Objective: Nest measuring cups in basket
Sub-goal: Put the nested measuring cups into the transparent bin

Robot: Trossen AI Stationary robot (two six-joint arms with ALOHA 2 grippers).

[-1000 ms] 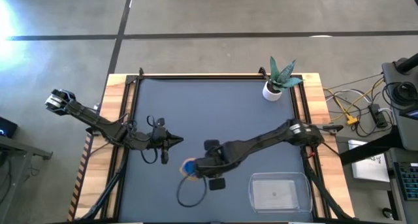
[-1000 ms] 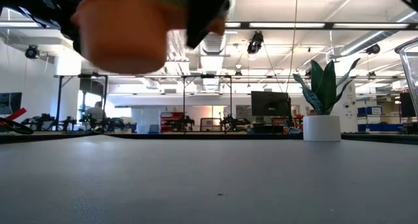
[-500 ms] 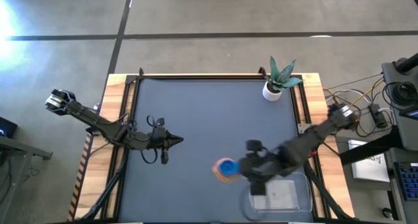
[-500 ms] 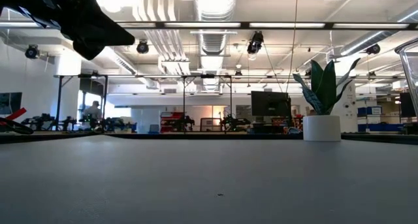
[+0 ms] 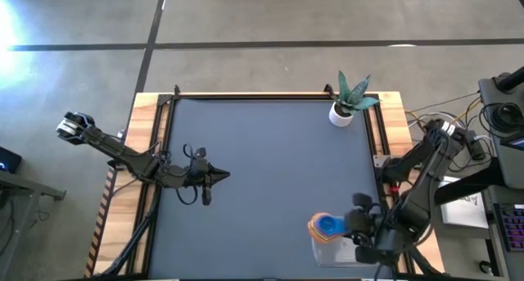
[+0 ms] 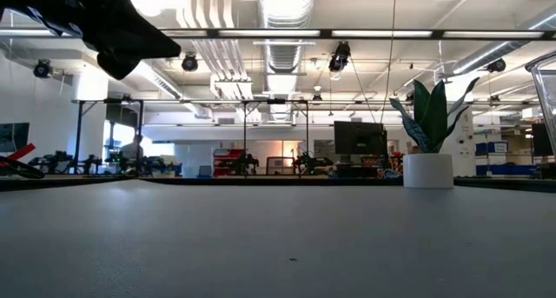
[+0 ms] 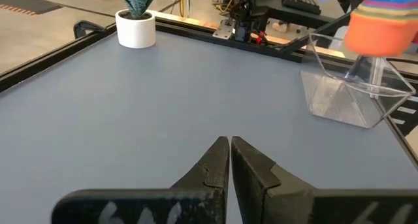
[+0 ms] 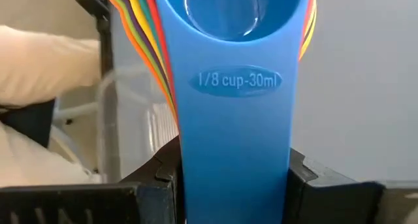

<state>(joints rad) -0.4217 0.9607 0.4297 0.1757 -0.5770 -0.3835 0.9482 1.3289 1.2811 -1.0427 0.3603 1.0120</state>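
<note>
Right gripper [image 8: 232,178] clenched on nested measuring cups [image 5: 328,226] over basket [image 5: 340,255] rim at table's 5 o'clock; early release risks tipping the stack outside; left gripper [image 7: 230,160] closed, idle at 9 o'clock.

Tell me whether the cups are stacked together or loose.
Stacked: the cups sit inside one another, blue on top, handles clamped in the right claw over the basket.

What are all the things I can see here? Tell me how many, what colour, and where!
Stack of nested plastic measuring cups: one stack, small blue cup innermost and orange outermost, held above the basket's left edge.
Clear shallow plastic basket: one, see-through, table's near right corner.
Small white plant pot with green leaves: one, far right corner.
Dark grey table: one.
Left gripper: jaws together, left side of table.
Right gripper: jaws clamping the stack's handles.
</note>
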